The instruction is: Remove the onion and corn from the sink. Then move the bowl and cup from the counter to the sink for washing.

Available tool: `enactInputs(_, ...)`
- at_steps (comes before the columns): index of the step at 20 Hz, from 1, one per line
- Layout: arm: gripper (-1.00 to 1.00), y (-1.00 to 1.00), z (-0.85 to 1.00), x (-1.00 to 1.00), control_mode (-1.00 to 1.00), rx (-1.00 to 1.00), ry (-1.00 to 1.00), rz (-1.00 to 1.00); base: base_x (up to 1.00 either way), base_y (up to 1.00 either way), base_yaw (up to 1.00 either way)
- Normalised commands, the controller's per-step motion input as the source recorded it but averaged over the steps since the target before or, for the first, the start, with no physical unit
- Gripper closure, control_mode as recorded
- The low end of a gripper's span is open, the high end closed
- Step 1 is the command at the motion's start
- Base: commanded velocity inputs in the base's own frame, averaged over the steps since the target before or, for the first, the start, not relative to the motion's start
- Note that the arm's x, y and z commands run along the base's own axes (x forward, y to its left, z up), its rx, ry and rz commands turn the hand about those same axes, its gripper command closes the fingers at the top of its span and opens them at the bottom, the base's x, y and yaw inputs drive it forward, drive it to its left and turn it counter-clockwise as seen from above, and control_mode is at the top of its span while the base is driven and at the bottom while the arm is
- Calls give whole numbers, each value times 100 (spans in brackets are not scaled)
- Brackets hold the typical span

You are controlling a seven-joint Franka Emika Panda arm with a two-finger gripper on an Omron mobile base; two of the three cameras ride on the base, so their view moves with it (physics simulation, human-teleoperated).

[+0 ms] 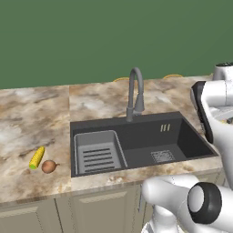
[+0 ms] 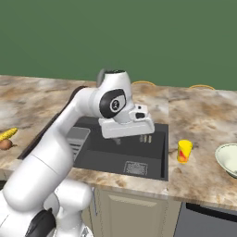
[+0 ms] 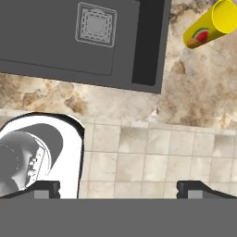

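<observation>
Risk at this point lay mostly with the cup point(image 2: 184, 151), a small yellow cylinder that stood upright on the counter point(image 2: 203, 120) just beside the sink's point(image 2: 121, 157) right rim; a sideways brush from a finger could have tipped it or rolled it toward the front edge. The gripper point(image 3: 118, 189) hung above the sink's front right corner with its fingers spread wide apart and nothing between them, looking down past the counter lip to the tiled floor. The bowl point(image 2: 227, 159) sat farther right, near the front edge, so a clumsy nudge might have pushed it off. Its wide rim looked awkward for two narrow fingers. The onion point(image 1: 48, 166) and corn point(image 1: 37, 157) lay together on the counter left of the basin, well away. Open stone lay behind the cup, and the basin offered clear room beside the drain grate point(image 2: 135, 168).
</observation>
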Motion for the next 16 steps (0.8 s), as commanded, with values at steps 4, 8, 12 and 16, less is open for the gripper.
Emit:
enactInputs(4, -100, -26, 0, 9, -100, 0, 0, 16, 0, 0, 0)
enactInputs(8, -100, -22, 0, 18, -100, 0, 2, 9, 0, 0, 0)
enactInputs(12, -100, -21, -1, 19, -100, 1, 0, 10, 0, 0, 0)
enactInputs(16, -100, -17, -3, 23, -100, 3, 0, 10, 0, 0, 0)
